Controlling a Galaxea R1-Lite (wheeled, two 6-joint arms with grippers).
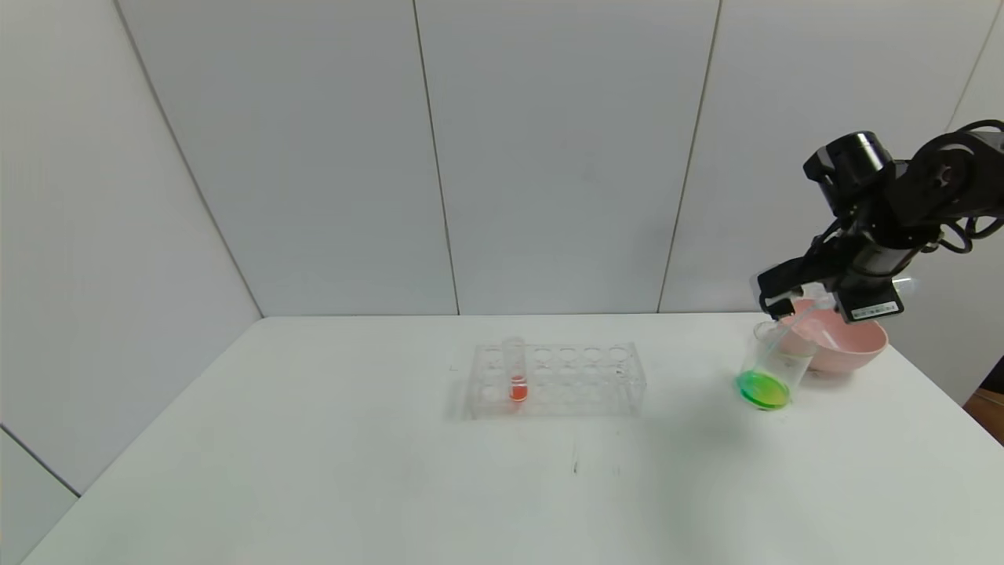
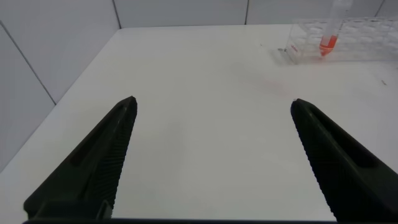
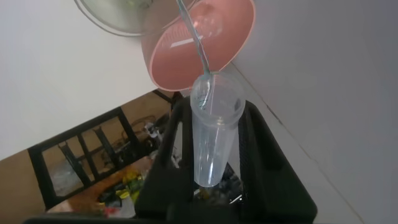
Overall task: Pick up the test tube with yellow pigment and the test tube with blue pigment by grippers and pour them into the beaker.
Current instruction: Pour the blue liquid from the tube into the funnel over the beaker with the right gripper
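Observation:
My right gripper (image 1: 816, 297) is shut on a clear test tube (image 3: 214, 134) and holds it tilted, mouth down, over the beaker (image 1: 775, 357). The tube looks nearly empty. A thin bluish thread runs from its mouth toward the beaker (image 3: 118, 15), so I take it for the test tube with blue pigment. Green liquid (image 1: 762, 390) lies in the beaker's bottom. No tube with yellow liquid is in view. My left gripper (image 2: 214, 104) is open and empty above bare table, out of the head view.
A pink bowl (image 1: 859, 345) stands right behind the beaker, with a pale elongated thing in it. A clear rack (image 1: 580, 380) at the table's middle holds a tube with orange-red liquid (image 1: 516, 373). The table's right edge is close to the bowl.

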